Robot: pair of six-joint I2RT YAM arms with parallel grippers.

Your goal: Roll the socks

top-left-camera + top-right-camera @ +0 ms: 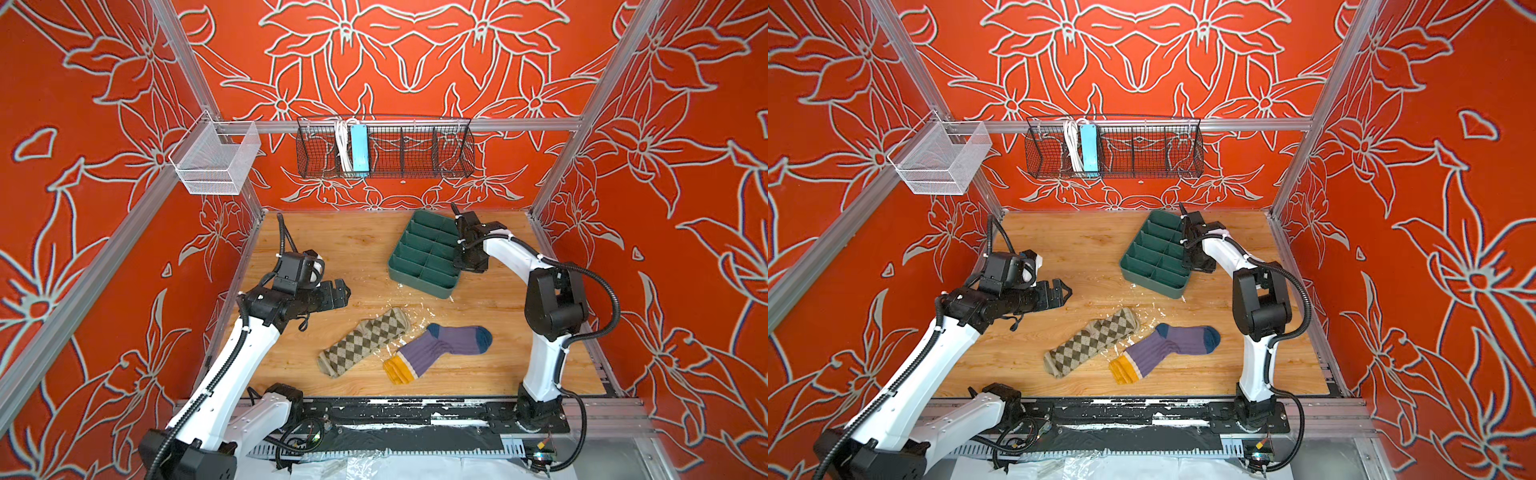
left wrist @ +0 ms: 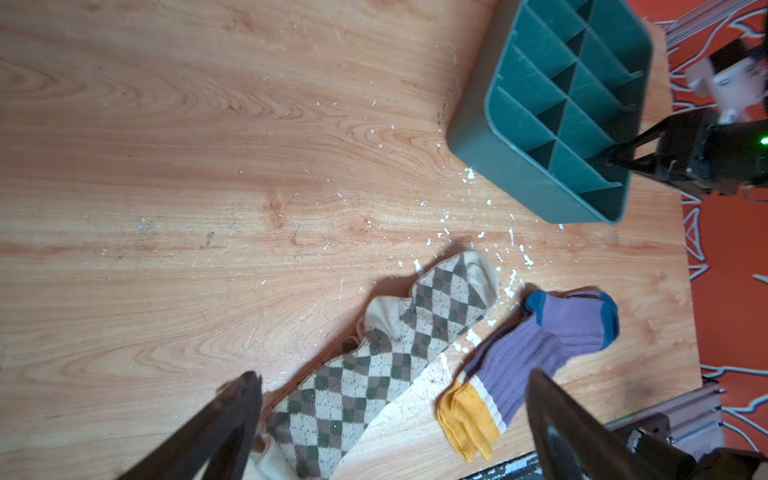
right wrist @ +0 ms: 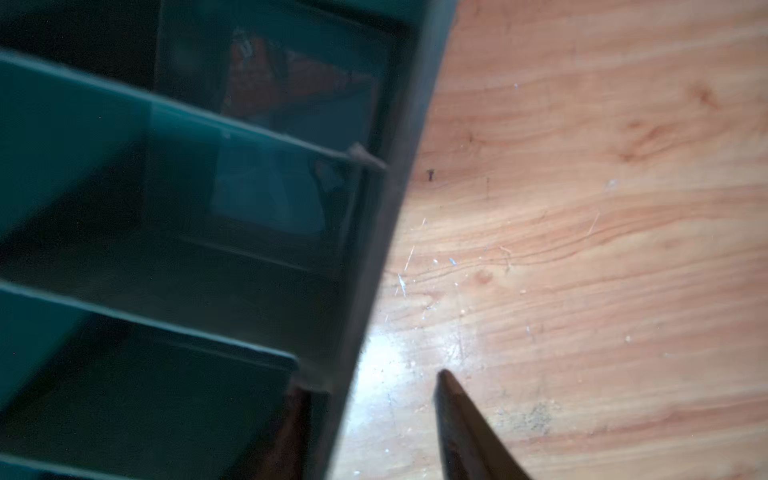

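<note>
**A:** Where are the argyle sock and the purple sock lying?
**B:** Both are lying flat and unrolled on the table in front of the green tray, just beside each other.
**A:** How are they going to handle?
**B:** I'm expecting light, limp knit that bunches easily, so I'm favouring a pinch at the toe, rolling towards the cuff.
**A:** And the grippers?
**B:** The left gripper is hanging wide open and empty, left of the tray. The right gripper is straddling the tray's right wall, jaws partly apart, a gap showing outside
</note>
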